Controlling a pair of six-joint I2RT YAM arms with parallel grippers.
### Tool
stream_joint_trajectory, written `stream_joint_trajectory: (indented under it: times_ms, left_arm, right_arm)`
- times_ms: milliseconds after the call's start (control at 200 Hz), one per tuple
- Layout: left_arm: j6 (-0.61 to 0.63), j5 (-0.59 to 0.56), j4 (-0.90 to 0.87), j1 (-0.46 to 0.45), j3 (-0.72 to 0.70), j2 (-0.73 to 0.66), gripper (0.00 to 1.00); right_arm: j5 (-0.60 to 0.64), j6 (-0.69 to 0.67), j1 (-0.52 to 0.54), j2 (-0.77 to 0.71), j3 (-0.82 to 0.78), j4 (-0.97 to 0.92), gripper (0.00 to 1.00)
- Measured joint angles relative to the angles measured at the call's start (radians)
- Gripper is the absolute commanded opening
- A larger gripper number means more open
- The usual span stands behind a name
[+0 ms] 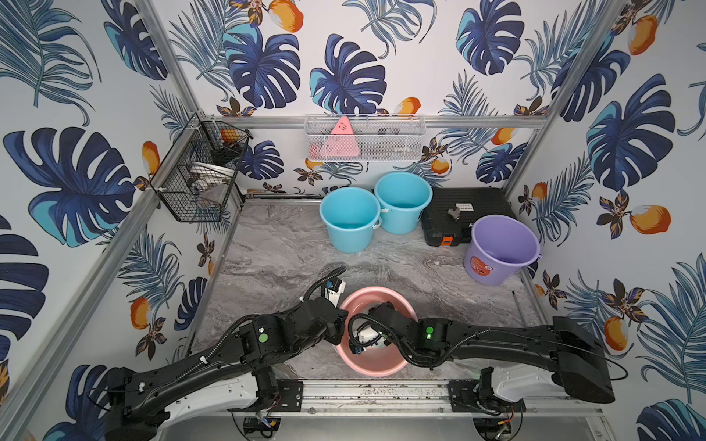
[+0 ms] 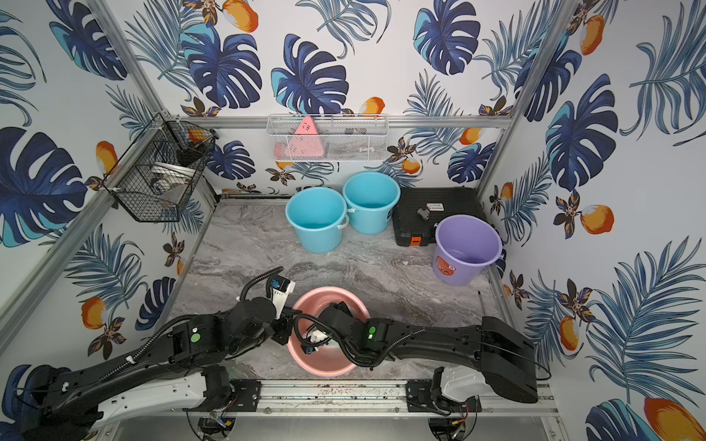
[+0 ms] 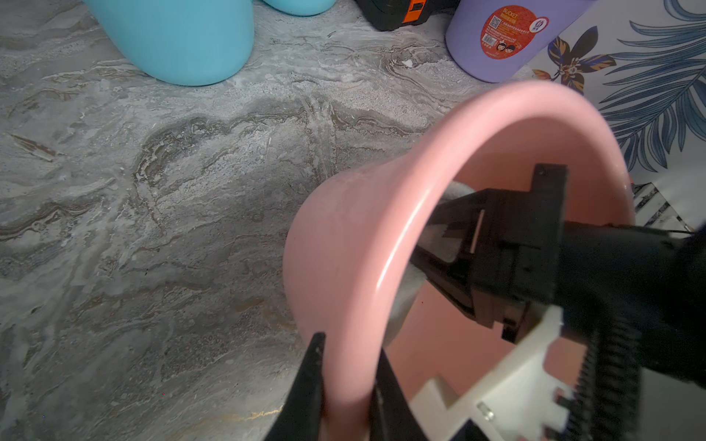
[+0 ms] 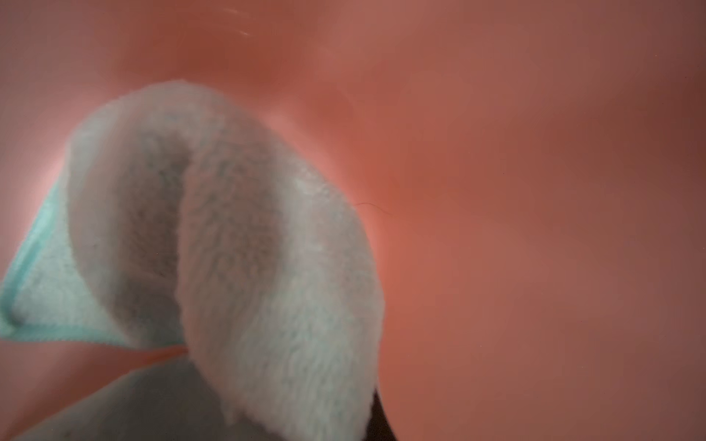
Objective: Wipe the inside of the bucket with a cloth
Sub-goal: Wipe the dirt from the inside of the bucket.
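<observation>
The pink bucket (image 1: 366,368) (image 2: 324,368) stands near the table's front edge, between my two arms. My left gripper (image 3: 349,362) (image 1: 341,324) is shut on the bucket's rim (image 3: 366,236), one finger outside the wall and one inside. My right gripper (image 3: 424,240) reaches down inside the bucket and is shut on the cloth (image 4: 248,248), a fluffy pale mint towel with an aqua hem. The bunched cloth presses against the pink inner wall (image 4: 535,191) and hides most of the right gripper's fingers in the right wrist view. Both top views show the right wrist covering the bucket's inside.
Two blue buckets (image 1: 349,219) (image 1: 403,200) stand at the back. A purple bucket (image 1: 500,248) sits at the right beside a black case (image 1: 464,214). A black wire basket (image 1: 195,179) hangs on the left wall and a white mesh basket (image 1: 365,137) on the back wall.
</observation>
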Motion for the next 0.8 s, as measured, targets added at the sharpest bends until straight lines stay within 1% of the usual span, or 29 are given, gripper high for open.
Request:
stream_joint_trajectory:
  times_ms: [260, 420, 515, 605, 801]
  left_arm:
    - [-0.014, 0.004, -0.004, 0.000, 0.000, -0.007, 0.00]
    - [-0.031, -0.028, 0.001, 0.001, -0.001, -0.008, 0.00]
    - [-0.038, -0.039, 0.001, 0.002, -0.001, -0.010, 0.00]
    - [-0.037, -0.039, 0.001, 0.002, -0.001, -0.010, 0.00]
    - [-0.023, -0.026, 0.001, 0.001, 0.000, -0.002, 0.00]
  right_arm:
    - [-0.074, 0.058, -0.072, 0.135, -0.035, 0.113, 0.00]
    - [-0.113, 0.093, -0.110, 0.190, -0.041, 0.245, 0.00]
    - [-0.130, 0.121, -0.119, 0.197, -0.041, 0.280, 0.00]
    - [-0.139, 0.147, -0.121, 0.179, -0.038, 0.261, 0.00]
    - [-0.169, 0.189, -0.108, 0.043, 0.001, 0.089, 0.00]
